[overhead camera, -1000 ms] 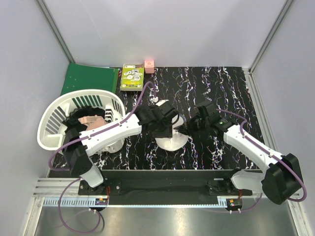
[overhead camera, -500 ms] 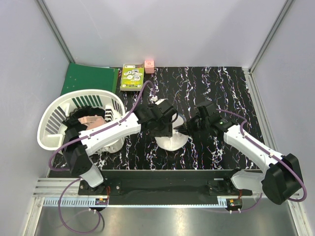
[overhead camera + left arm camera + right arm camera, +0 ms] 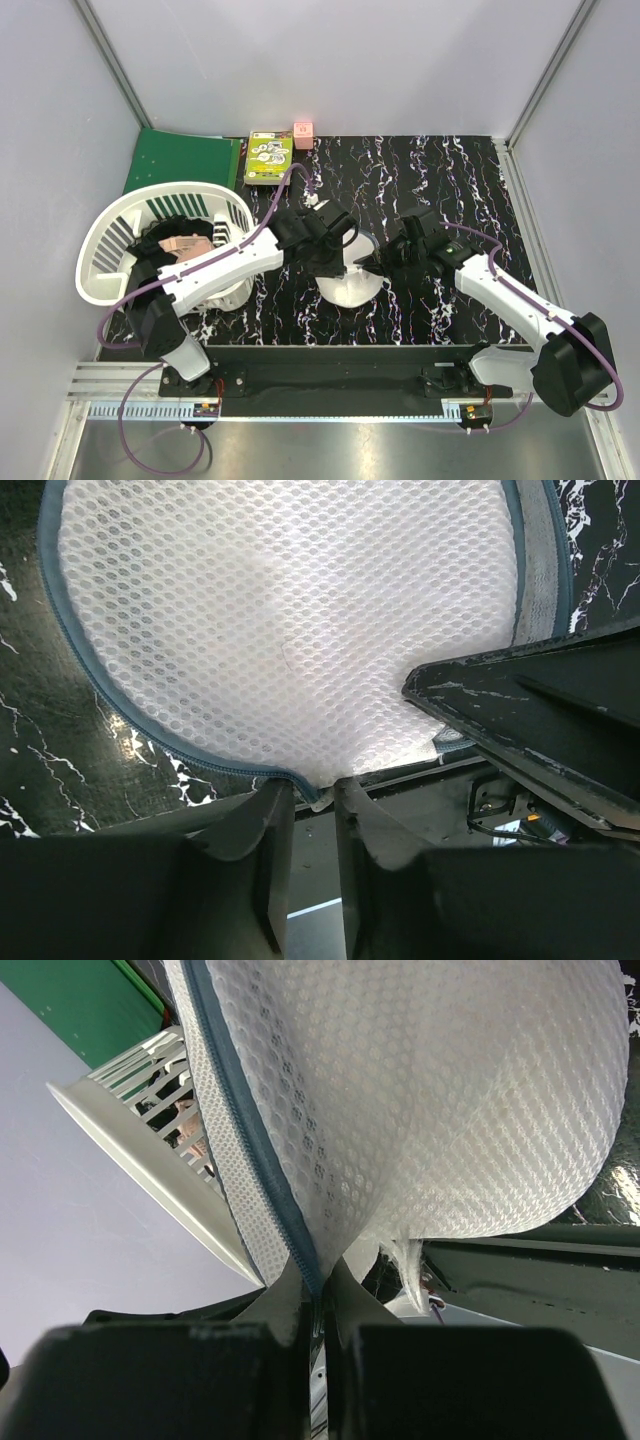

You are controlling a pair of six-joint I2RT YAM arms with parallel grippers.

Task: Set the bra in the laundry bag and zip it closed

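Your right pincer (image 3: 318,1285) is clenched on the bag's (image 3: 450,1110) zipper rim (image 3: 240,1140). Across the bag, your left pincer (image 3: 314,790) straddles that same rim, nearly closed; whether it grips, you can't tell.

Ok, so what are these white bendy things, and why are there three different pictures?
They are two robot arms bolted to a table, each ending in a two-finger gripper. The wide picture looks down from above. The other two come from little cameras on the wrists, looking along the fingers. On the black marbled table lies a white mesh laundry bag. The right gripper is pinched shut on the bag's zipper edge. The left gripper sits at the rim too, fingers slightly apart; whether it grips, I can't tell. On the left stands a white basket holding a pink garment.
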